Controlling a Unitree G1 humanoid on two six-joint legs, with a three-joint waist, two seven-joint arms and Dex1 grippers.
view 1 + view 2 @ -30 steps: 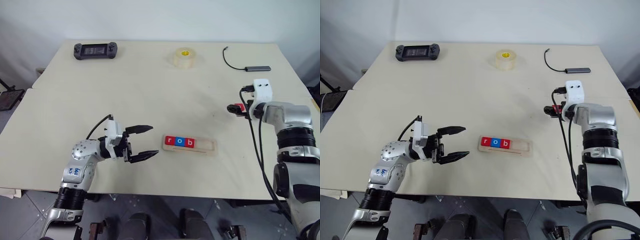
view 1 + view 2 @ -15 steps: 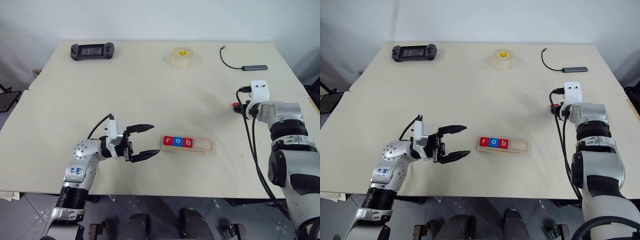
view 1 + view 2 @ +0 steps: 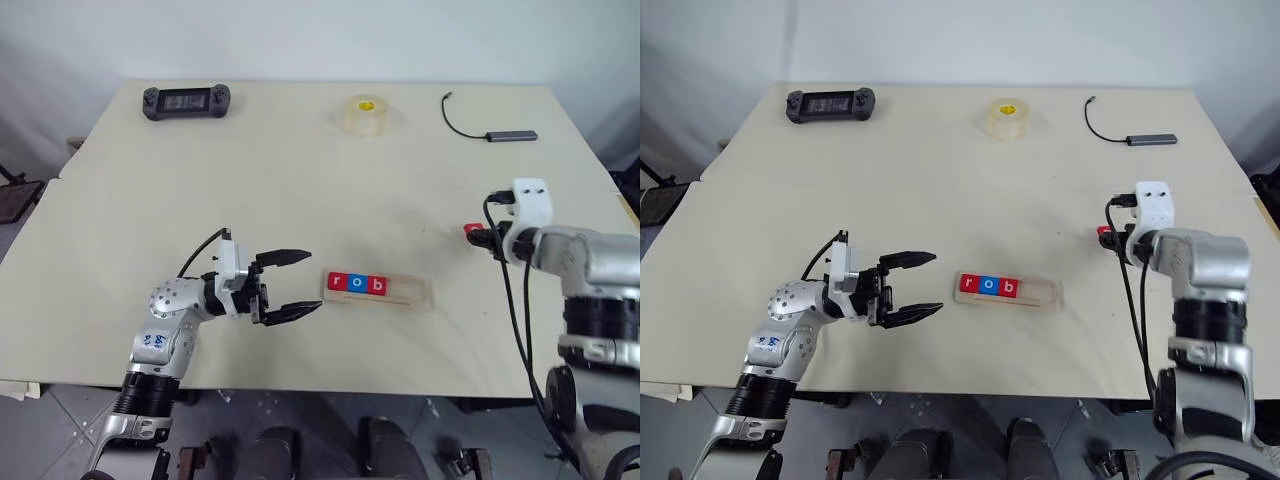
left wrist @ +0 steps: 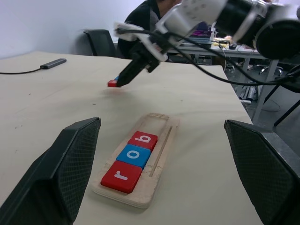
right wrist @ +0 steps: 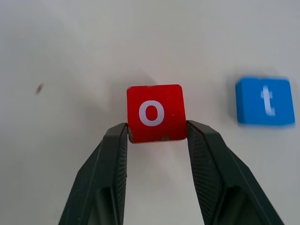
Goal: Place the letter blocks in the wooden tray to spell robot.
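Observation:
My right gripper [image 5: 156, 136] is shut on a red "o" block [image 5: 156, 113], pinching its two sides close over the table. A blue "t" block [image 5: 265, 101] lies flat on the table beside it. In the head views that gripper [image 3: 475, 232] is at the right side of the table, right of the wooden tray [image 3: 415, 292]. The tray holds a red "r" [image 3: 337, 282], a blue "o" [image 3: 357, 283] and a red "b" [image 3: 377, 285], and its right part is bare. My left gripper [image 3: 313, 282] stands open just left of the tray, pointing at it, with nothing held.
A black game controller [image 3: 190, 101] lies at the far left of the table, a tape roll [image 3: 366, 113] at the far middle, and a cable with a grey hub [image 3: 512, 134] at the far right. A person in dark clothing [image 4: 150, 14] sits beyond the table.
My right gripper has shut on the red "o" block and drawn back toward the near edge. The left arm has not moved.

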